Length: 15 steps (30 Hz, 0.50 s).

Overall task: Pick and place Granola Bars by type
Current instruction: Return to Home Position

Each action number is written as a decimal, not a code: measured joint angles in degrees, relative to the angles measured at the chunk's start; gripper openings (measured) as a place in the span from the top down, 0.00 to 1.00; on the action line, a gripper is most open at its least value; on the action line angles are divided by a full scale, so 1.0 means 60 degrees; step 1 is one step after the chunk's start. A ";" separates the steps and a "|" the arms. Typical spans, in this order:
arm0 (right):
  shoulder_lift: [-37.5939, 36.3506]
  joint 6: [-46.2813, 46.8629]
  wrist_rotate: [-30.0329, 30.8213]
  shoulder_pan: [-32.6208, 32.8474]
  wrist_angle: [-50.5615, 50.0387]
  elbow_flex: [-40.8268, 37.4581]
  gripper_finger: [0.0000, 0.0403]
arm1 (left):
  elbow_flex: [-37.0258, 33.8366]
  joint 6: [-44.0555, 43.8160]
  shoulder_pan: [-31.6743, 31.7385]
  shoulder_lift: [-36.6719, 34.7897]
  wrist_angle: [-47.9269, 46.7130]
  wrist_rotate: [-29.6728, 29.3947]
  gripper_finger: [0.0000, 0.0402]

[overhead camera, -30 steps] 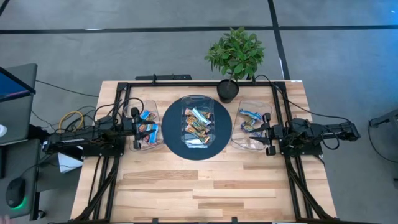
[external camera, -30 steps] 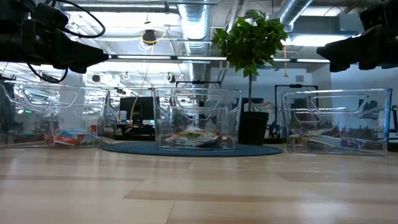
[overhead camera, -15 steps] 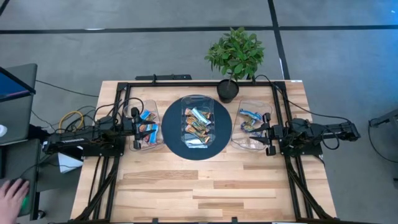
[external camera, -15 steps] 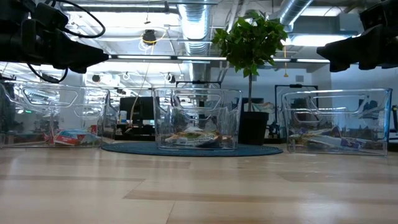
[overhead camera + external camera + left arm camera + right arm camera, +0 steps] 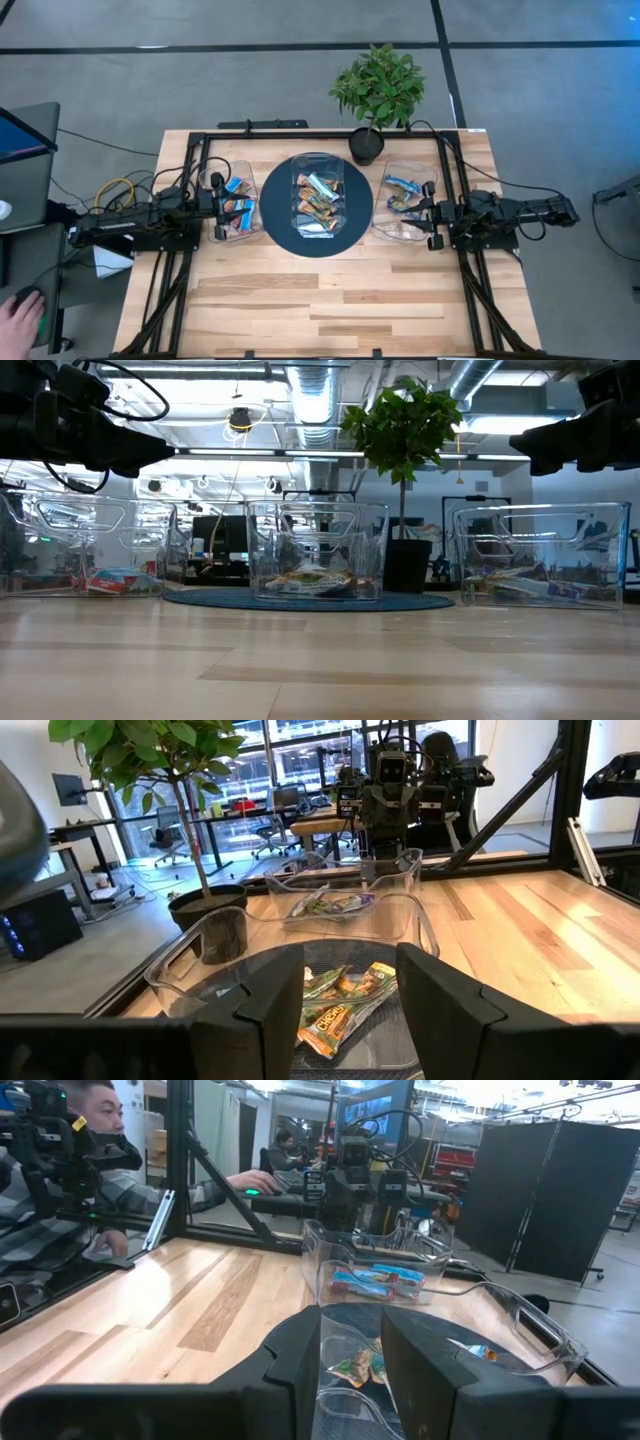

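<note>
Near the desk's left edge: left gripper point(image 5: 217, 207), jaws parted, empty.
Near its right edge: right gripper point(image 5: 434, 215), jaws narrowly parted, empty.
Shiny wrapped granola bars point(image 5: 318, 200): inside three clear plastic tubs point(image 5: 400, 232).
Risk: fingers clipping a tub rim, spilling bars.

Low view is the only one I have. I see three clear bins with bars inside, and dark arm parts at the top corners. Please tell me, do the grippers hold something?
Observer: No. The left wrist view shows the left gripper open, with nothing in it.
Operator: And the other one?
Observer: The right gripper is also open and holds nothing, by its own wrist view.
Operator: Where are they above the table?
Observer: From above, each hangs over the outer side of its nearest bin: one over the left bin, the other over the right bin.
</note>
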 joint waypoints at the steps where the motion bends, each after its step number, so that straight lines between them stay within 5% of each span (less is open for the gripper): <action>1: 0.0002 0.0000 0.0002 0.0000 0.0000 0.0000 0.75 | 0.0003 0.0000 -0.0003 0.0000 0.0000 0.0000 0.61; 15: 0.0000 0.0000 0.0000 0.0000 0.0000 -0.0002 0.75 | 0.0000 -0.0007 -0.0003 0.0000 0.0000 0.0000 0.61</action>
